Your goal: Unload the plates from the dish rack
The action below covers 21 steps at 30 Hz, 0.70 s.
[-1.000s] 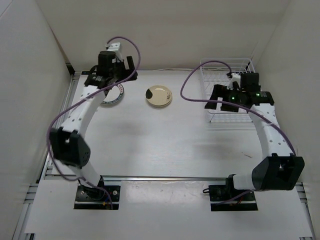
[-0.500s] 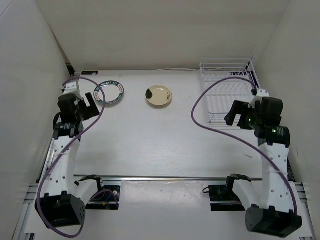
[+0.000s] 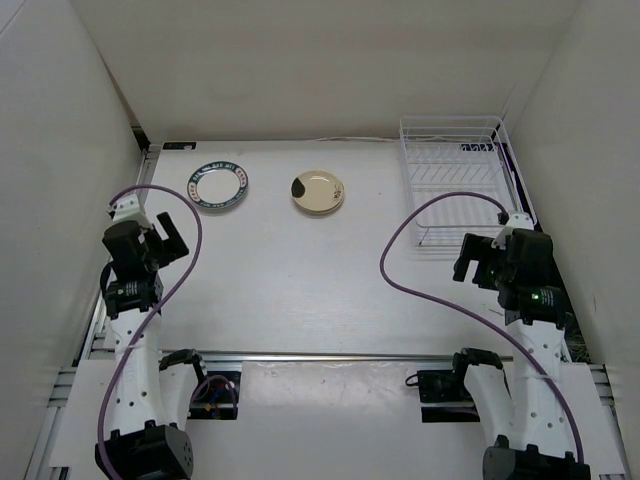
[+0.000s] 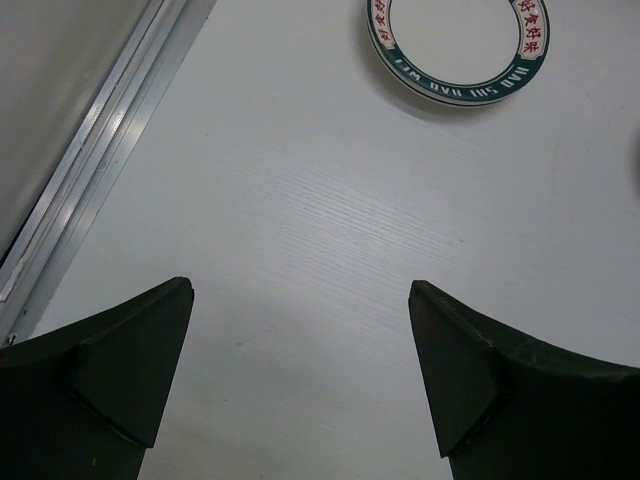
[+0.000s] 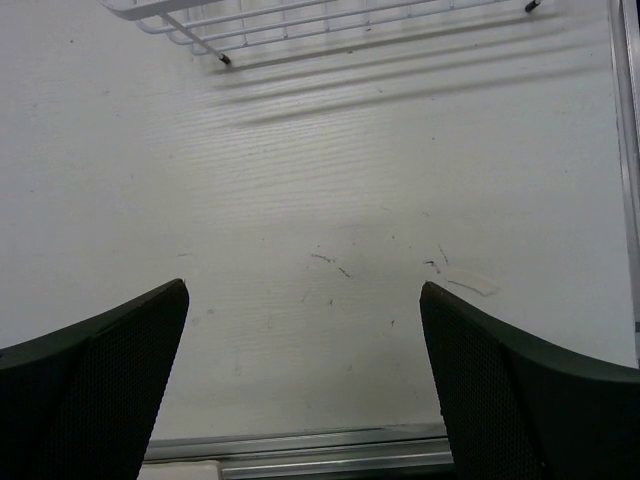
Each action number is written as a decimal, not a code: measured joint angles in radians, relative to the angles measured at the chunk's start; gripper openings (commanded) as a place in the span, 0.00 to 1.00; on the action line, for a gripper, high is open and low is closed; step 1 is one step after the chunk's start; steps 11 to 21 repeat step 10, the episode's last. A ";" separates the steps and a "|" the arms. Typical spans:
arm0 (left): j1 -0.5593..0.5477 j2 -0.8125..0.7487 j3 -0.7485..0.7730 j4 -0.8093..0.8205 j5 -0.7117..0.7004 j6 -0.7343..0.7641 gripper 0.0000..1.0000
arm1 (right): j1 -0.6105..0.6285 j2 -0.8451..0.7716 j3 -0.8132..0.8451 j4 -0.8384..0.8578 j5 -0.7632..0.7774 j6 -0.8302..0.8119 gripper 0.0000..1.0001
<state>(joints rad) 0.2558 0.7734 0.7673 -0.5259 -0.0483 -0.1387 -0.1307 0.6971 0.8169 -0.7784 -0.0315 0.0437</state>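
Observation:
The white wire dish rack (image 3: 458, 190) stands at the back right and no plates show in it; its near edge shows in the right wrist view (image 5: 300, 20). A white plate with a dark blue-green rim (image 3: 218, 187) lies flat at the back left, also in the left wrist view (image 4: 457, 45). A tan plate (image 3: 318, 191) with a dark mark lies flat at the back centre. My left gripper (image 3: 160, 238) (image 4: 300, 300) is open and empty, near the left edge, below the rimmed plate. My right gripper (image 3: 478, 262) (image 5: 303, 300) is open and empty, just in front of the rack.
White walls close in the table on the left, back and right. A metal rail (image 3: 340, 355) runs along the near edge and another along the left edge (image 4: 90, 170). Purple cables (image 3: 400, 250) loop from both wrists. Small scuff marks (image 5: 440, 265) lie on the table before the rack.
Both arms have drawn back from the far side toward the near edge. The left gripper left the rimmed plate on the table; the right gripper left the rack.

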 measured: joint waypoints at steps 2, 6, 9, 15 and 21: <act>0.007 -0.008 0.000 0.000 0.004 0.002 1.00 | 0.000 -0.015 -0.003 0.002 0.002 -0.001 1.00; 0.024 -0.023 0.000 0.002 0.007 0.008 1.00 | 0.000 -0.034 -0.020 0.001 -0.007 0.001 1.00; 0.043 -0.032 0.000 0.002 0.007 0.008 1.00 | 0.000 -0.037 -0.026 0.001 -0.022 0.002 1.00; 0.048 -0.034 0.000 0.002 0.008 0.009 1.00 | 0.000 -0.037 -0.027 0.001 -0.025 0.003 1.00; 0.048 -0.034 0.000 0.002 0.008 0.009 1.00 | 0.000 -0.037 -0.027 0.001 -0.025 0.003 1.00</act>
